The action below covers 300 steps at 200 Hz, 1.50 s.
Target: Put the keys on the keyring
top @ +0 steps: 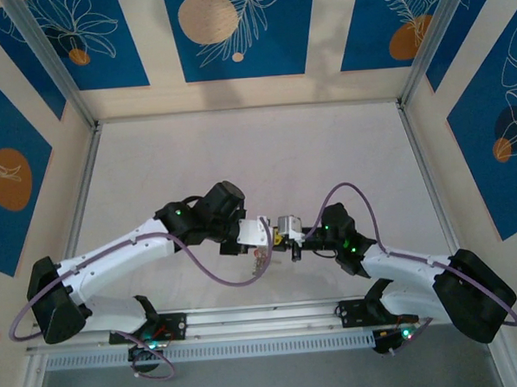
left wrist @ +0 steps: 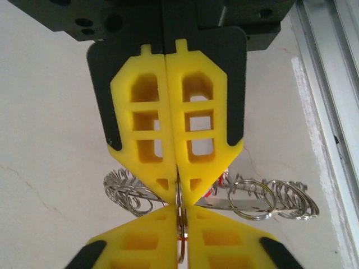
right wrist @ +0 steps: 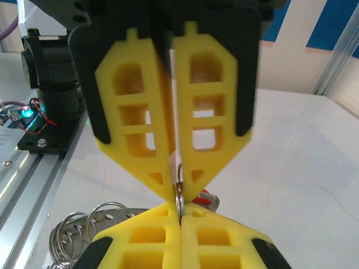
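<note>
My left gripper and right gripper meet tip to tip above the table. Both are shut on one thin silvery split ring, which stands edge-on between the yellow fingertips. Behind the tips hangs the keyring, a flat silvery band with holes that carries several small coiled rings. A red-headed key peeks out just beside the pinch point, mostly hidden by the fingers. Something silvery dangles below the grippers.
An aluminium rail runs along the near edge under the arms and shows as a rail at the right of the left wrist view. Purple cables loop off both arms. Bare white tabletop stretches behind, fenced by a metal frame.
</note>
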Tool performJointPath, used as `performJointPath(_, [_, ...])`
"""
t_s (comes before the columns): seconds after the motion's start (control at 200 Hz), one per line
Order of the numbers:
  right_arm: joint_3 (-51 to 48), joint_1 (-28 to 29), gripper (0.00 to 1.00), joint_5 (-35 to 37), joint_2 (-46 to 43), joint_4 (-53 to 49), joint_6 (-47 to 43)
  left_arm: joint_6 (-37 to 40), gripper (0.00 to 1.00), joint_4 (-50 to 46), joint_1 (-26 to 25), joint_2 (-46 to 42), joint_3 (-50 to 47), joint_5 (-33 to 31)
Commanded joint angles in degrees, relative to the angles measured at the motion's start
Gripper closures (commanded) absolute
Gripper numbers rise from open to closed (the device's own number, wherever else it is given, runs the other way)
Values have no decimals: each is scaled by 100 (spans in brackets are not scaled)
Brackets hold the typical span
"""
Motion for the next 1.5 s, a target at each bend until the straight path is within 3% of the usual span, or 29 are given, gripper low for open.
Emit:
performJointPath(0.0, [-47,-7,100,-100,-54,767,197,-458,85,715,250,-417,-298,584])
performJointPath(0.09, [-156,-50,100,-176,-131,1082,284,-548,84,899,502,-602,-495,1158])
performJointPath(0.35, [-315,-108,100,-193,-433,1479,413,-802,82,1393,749,-738,-800,1868])
performJointPath(0.56, [-379,-108,100,-216,-445,1772,526,-890,82,1543,773,-740,-845,1943])
performJointPath(0.675, [-388,-108,100,-226,-436,1831,525,-924,90,1580,779,-775,-872,1831])
performJointPath(0.755, [-388,-108,100,-204,-434,1830,531,-863,100,1534,778,-811,-872,1825])
performJointPath(0.83, [-375,-108,100,-184,-417,1783,548,-836,100,1470,773,-824,-846,1775])
performJointPath(0.955, [-246,-98,88,-131,-466,1115,347,-802,100,1200,772,-770,-670,1366])
performJointPath(1.205, [111,-8,85,74,-210,227,137,-340,100,99,497,-342,5,366])
performJointPath(1.495, [435,138,82,172,410,293,253,-173,100,-387,361,-11,358,313])
